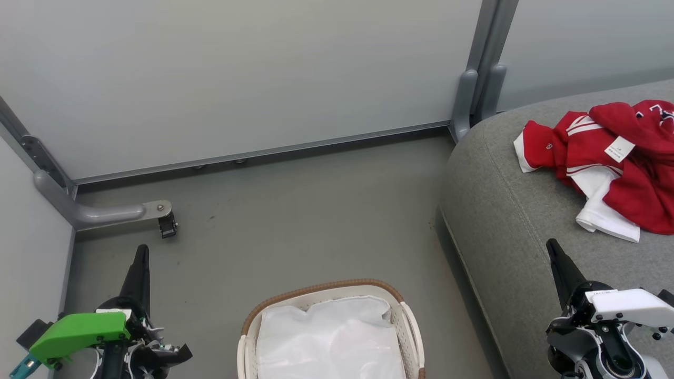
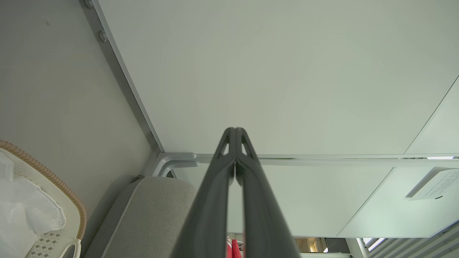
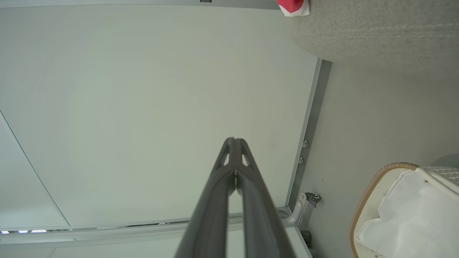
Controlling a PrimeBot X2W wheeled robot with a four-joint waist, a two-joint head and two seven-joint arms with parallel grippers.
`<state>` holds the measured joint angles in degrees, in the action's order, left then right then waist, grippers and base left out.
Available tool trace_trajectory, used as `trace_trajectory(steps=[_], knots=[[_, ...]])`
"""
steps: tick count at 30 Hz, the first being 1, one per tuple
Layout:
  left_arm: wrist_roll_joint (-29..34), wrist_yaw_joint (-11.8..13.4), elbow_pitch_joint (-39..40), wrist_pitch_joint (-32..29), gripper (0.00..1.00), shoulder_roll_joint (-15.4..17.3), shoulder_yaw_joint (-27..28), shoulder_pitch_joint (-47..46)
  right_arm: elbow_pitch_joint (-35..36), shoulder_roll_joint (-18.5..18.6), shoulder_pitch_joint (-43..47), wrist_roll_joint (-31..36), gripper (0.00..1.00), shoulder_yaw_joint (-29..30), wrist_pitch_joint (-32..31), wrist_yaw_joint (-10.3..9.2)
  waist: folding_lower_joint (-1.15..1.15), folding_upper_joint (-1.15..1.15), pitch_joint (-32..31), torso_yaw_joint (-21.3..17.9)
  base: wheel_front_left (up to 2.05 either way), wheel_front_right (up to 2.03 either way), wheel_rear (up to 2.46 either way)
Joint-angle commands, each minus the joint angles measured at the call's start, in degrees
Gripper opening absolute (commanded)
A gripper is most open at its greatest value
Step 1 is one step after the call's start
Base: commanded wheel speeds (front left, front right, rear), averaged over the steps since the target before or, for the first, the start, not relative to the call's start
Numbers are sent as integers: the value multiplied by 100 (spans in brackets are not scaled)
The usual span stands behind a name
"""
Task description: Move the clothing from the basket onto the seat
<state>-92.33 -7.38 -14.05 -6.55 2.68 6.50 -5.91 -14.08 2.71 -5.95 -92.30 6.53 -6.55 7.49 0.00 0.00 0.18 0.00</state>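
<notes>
The red sports shirt point(image 1: 626, 158) with white stripes and a white label lies crumpled on the grey seat point(image 1: 511, 210) at the right; a corner of the shirt point(image 3: 294, 6) peeks over the seat point(image 3: 376, 32) in the right wrist view. The white basket point(image 1: 405, 316) with a brown woven rim stands on the floor at bottom centre, holding just its white liner point(image 1: 329, 339). My left gripper point(image 1: 141, 251) is shut and empty, left of the basket. My right gripper point(image 1: 552, 245) is shut and empty over the seat's front part. Both wrist views show the fingertips pressed together, the left gripper point(image 2: 235, 129), the right gripper point(image 3: 233, 139).
Pale wall panels stand behind the grey floor. A grey metal foot with a black caster point(image 1: 167, 225) juts out at the left wall. A grey post point(image 1: 476, 89) rises beside the seat's back corner. Open floor lies between basket and wall.
</notes>
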Motion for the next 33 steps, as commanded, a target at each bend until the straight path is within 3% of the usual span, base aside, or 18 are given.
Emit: trace_trajectory(steps=[1, 33], knots=[[-17, -21, 10, -18, 0, 38, 12, -66, 18, 32, -51, -21, 0, 11, -17, 0, 0, 0, 0, 0, 0, 0, 0], [-17, -21, 11, -17, 0, 38, 11, -66, 18, 32, -51, -22, 0, 10, -16, 0, 0, 0, 0, 0, 0, 0, 0]])
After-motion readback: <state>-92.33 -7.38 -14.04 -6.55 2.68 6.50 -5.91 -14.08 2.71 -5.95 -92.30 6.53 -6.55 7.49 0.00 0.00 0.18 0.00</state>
